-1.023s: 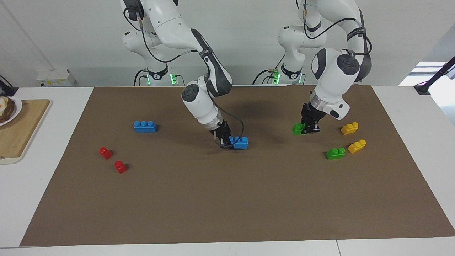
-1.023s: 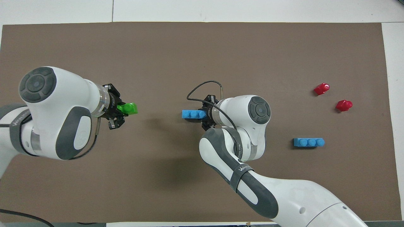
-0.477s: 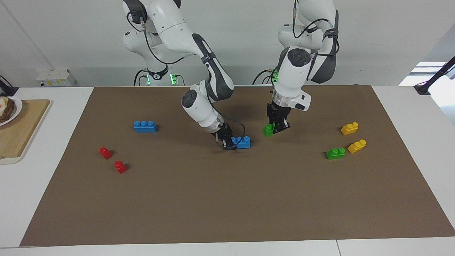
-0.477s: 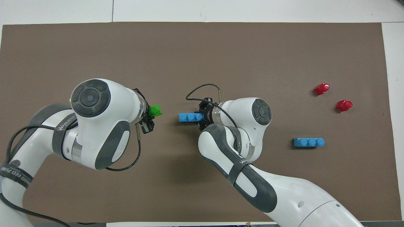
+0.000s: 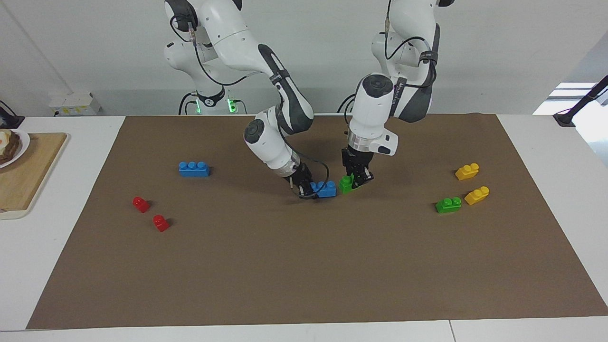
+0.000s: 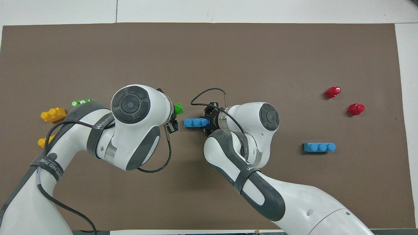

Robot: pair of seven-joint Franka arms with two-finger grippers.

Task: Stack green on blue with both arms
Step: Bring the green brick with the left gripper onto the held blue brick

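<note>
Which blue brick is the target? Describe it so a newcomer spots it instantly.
Start at the brown mat and go to its middle, where the two white arms meet. The blue brick there has three studs and is gripped at one end by the right pincer, with the left pincer holding a green brick right beside it. The other blue brick lies alone toward the right arm's end, untouched.

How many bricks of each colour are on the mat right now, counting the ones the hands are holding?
Blue: 2, one lying free, one in the right hand.
Green: 2, one lying free, one in the left hand.
Yellow: 2.
Red: 2.
Total: 8 bricks.
</note>
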